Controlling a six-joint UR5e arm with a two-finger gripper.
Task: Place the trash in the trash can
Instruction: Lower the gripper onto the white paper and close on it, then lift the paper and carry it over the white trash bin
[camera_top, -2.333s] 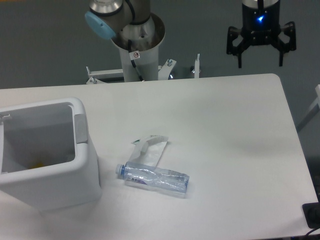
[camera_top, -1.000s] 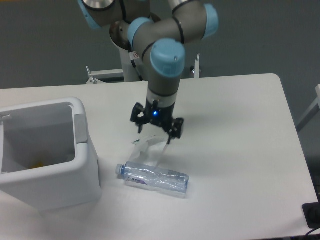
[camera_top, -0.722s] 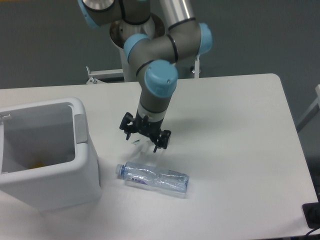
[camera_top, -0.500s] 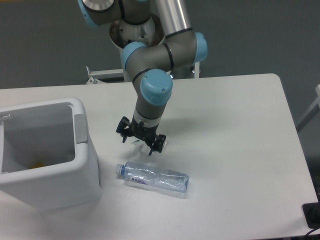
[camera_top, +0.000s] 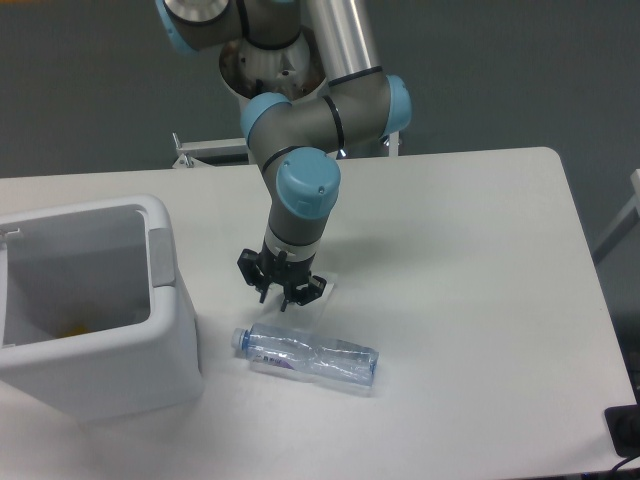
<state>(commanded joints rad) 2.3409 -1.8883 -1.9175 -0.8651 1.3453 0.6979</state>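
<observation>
**Nothing binned yet: we are down over the wrapper**

Largest first: the bin stands well off to the side of our gripper, open at the top, and neither piece of trash is in it. A small yellowish spot shows at its bottom; we cannot tell what it is. So the whole task is left: both pieces to lift, carry and drop.

The bottle lies flat on the table, just below our gripper in the view, untouched.

The wrapper is mostly hidden under our gripper, with only an edge showing beside it. Our fingers look drawn in close together over it, but we cannot tell whether they have closed on the paper, or whether they touch it at all.

Against the frame half a second ago, our gripper has come lower over the wrapper and its fingers stand narrower; two seconds ago it hung open far off beyond the table. The bottle and bin have not shifted.
</observation>
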